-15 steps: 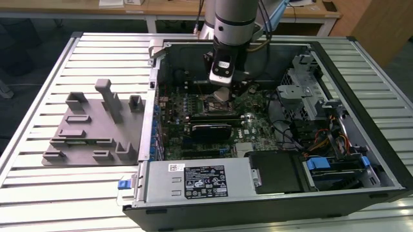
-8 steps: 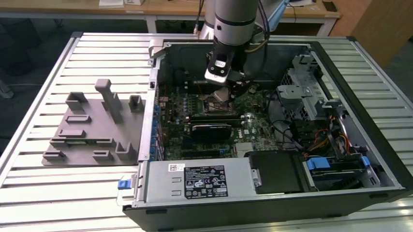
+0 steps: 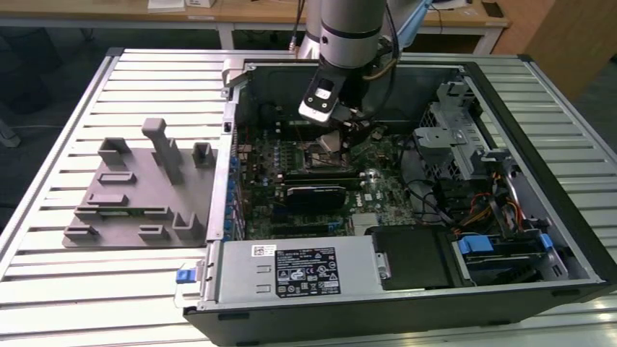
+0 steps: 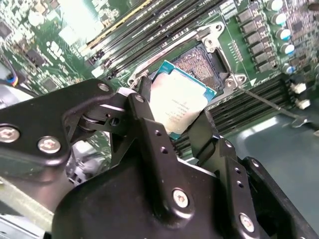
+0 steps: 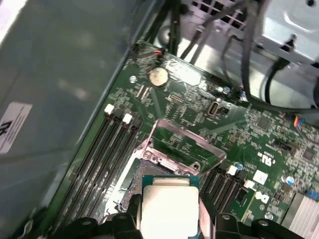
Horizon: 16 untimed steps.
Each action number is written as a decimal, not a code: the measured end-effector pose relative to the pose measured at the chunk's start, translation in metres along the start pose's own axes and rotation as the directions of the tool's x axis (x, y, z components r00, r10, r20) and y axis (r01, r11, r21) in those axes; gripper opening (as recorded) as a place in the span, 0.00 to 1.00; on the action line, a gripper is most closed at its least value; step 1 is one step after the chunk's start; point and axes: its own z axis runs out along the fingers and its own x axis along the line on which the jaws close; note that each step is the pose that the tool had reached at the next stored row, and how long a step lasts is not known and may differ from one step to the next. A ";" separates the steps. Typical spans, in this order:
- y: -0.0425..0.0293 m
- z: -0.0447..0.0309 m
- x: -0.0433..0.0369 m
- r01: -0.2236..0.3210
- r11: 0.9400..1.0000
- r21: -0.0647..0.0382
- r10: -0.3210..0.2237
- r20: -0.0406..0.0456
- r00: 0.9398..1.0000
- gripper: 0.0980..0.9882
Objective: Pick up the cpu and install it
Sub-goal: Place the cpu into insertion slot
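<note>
Closest to you in the second wrist view is the black hand [image 4: 171, 110]. Its two fingers [image 4: 144, 99] are closed partway onto opposite edges of the cpu [image 4: 185, 94], silver top facing up. You have the chip held over the near edge of the open motherboard socket [image 4: 200, 60], not yet seated. In the first wrist view the socket's metal frame [image 5: 185, 144] stands raised beyond the cpu [image 5: 169, 209]. In the exterior view the hand [image 3: 333, 136] is inside the computer case [image 3: 230, 144], which lies on the table [image 3: 58, 289] beside a grey fixture tray [image 3: 135, 195].

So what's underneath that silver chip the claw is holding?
The open motherboard socket: much of it shows past the cpu in the gripper. The near part is covered by the chip.
</note>
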 end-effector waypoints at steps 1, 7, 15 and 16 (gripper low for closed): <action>0.0000 0.0001 0.0000 -0.018 1.000 0.000 0.018 0.001 1.000 0.50; -0.0001 0.0006 0.0000 -0.126 0.992 -0.002 0.126 0.006 0.992 0.50; -0.0001 0.0017 0.0000 -0.270 0.963 -0.004 0.270 0.012 0.963 0.50; -0.0001 0.0018 0.0000 -0.288 0.958 -0.005 0.288 0.013 0.958 0.50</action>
